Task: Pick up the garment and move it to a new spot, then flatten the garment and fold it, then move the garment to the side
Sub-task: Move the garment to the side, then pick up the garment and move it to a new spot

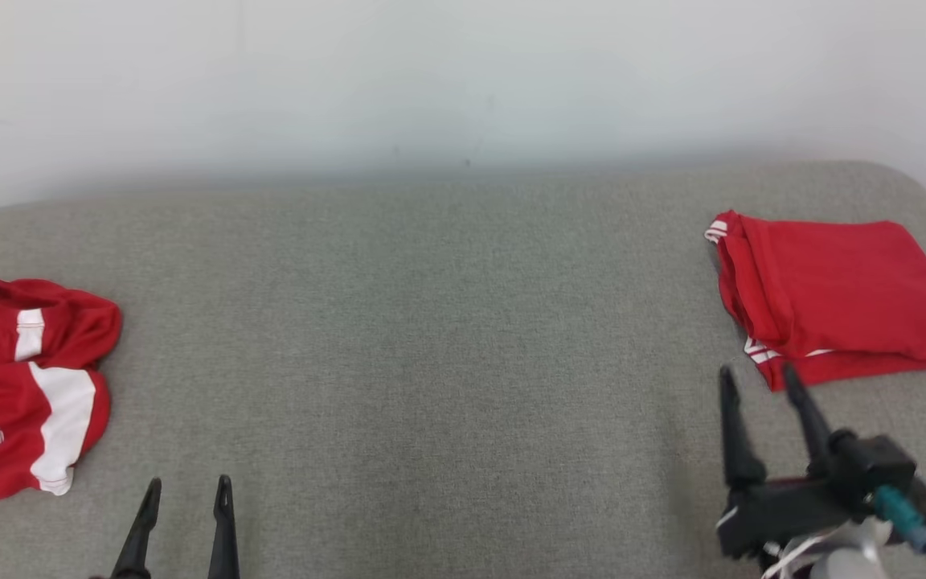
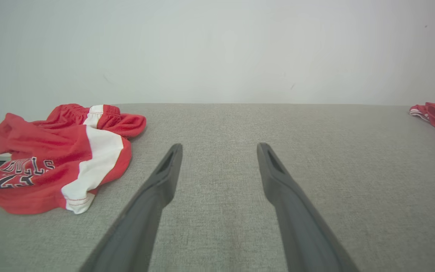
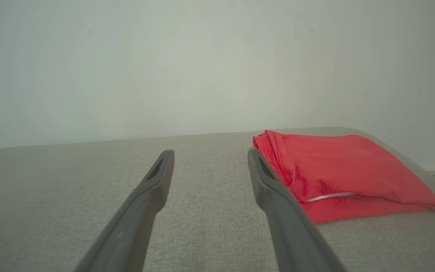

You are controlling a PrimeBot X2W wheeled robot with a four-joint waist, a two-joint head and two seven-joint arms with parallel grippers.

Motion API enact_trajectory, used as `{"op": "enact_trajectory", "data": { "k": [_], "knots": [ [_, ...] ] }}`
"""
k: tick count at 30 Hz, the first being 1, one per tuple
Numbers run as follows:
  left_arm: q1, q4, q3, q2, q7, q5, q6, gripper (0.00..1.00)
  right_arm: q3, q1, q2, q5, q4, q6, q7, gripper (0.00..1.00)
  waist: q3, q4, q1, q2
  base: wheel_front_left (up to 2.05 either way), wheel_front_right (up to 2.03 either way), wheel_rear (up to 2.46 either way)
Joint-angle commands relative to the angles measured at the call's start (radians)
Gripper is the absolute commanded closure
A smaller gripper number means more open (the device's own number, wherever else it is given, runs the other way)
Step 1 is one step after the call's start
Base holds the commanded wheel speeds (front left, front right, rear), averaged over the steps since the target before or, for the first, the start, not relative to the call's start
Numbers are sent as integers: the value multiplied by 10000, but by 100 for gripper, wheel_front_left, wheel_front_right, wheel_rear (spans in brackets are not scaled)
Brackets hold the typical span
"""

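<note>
The crumpled red-and-white garment carries dark, white-edged block lettering on its red panel. In the left wrist view the lettering stands upright and reads "BULLS". Just beside it is a number, partly creased, that looks like "23". In the head view the same print lies at the left edge, cut off, with "LLS" legible.

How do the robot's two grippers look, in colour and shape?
The left gripper and right gripper each have two long, dark grey, tapering fingers, slotted near the tip. The right's body is black, with a teal plug and white cables.
</note>
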State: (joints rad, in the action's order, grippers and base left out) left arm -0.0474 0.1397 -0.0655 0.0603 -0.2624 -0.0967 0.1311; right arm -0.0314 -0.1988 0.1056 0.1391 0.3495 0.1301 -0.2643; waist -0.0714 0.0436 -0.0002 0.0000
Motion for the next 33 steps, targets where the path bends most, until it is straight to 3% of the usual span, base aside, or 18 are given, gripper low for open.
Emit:
{"op": "enact_trajectory", "data": {
  "k": [1, 15, 33],
  "knots": [
    [-216, 0, -13, -47, -22, 69, -11, 0, 118, 377, -112, 25, -208, 5, -5, 0, 285, -187, 2, 0, 0, 0, 0],
    [-441, -104, -177, -96, -22, 293, -11, 0, 289, 2534, -558, -131, -1825, 5, -7, 0, 614, -576, 2, 0, 0, 0, 0],
    [-582, -190, -83, -105, -22, 114, -140, 0, 380, 2995, -555, 237, -1650, 5, -5, 0, 730, -505, 2, 0, 0, 0, 0]
  ]
}}
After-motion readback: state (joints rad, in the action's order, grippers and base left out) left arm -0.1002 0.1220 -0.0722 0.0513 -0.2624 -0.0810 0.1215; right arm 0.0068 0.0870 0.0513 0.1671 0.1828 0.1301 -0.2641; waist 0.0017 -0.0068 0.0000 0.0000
